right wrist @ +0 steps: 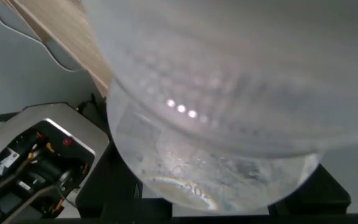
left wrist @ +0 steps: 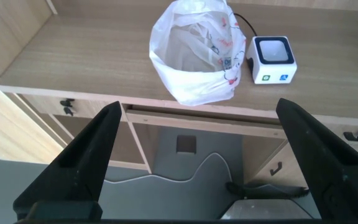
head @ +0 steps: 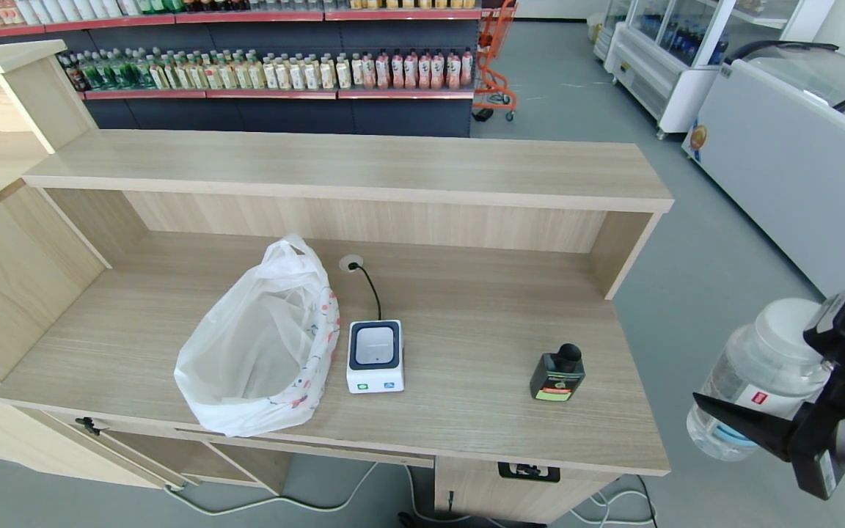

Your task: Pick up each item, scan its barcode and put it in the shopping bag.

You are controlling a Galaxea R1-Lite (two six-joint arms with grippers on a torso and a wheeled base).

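The right pincer (head: 767,374) grasps a clear bottle (head: 738,381) between its fingers, out beyond the counter's (head: 466,418) right edge, near the front corner.

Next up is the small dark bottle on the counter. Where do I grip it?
Probably the body of the small dark bottle, below its round cap, coming in from the near edge of the counter: it stands upright, close to that edge.

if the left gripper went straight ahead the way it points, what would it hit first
Most likely the shopping bag, just past the counter's front edge. The open left gripper sits off the counter, aimed over that edge at the bag, though depth is hard to judge.
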